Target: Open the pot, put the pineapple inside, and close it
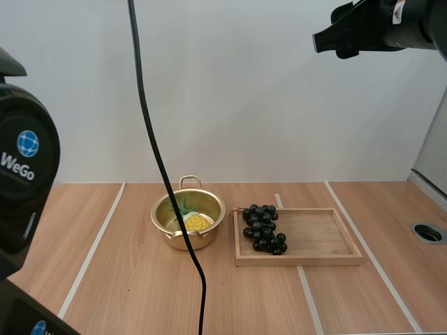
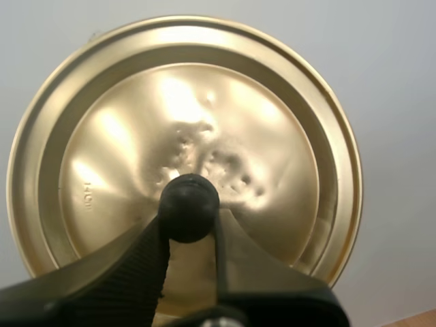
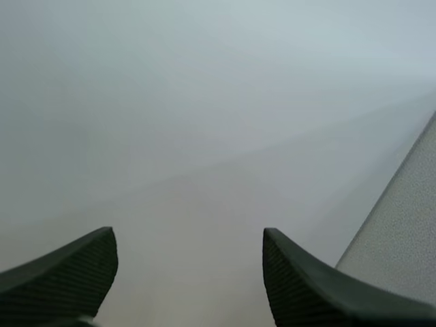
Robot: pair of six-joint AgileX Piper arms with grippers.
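Observation:
A gold pot (image 1: 188,222) stands open on the table, left of centre, with a yellow pineapple (image 1: 196,222) and its green leaves inside. The pot's gold lid (image 2: 184,146) is up off the table, its underside-like dome facing the left wrist camera. My left gripper (image 2: 189,218) is shut on the lid's black knob (image 2: 189,206), one finger on each side. My right gripper (image 1: 334,38) hangs high above the table at the upper right. In the right wrist view its fingers (image 3: 68,272) stand wide apart with nothing between them, facing a pale wall.
A wooden tray (image 1: 318,237) lies right of the pot with a bunch of dark grapes (image 1: 263,227) on its left end. White tape lines cross the wooden table. A round hole (image 1: 427,232) sits near the table's right edge.

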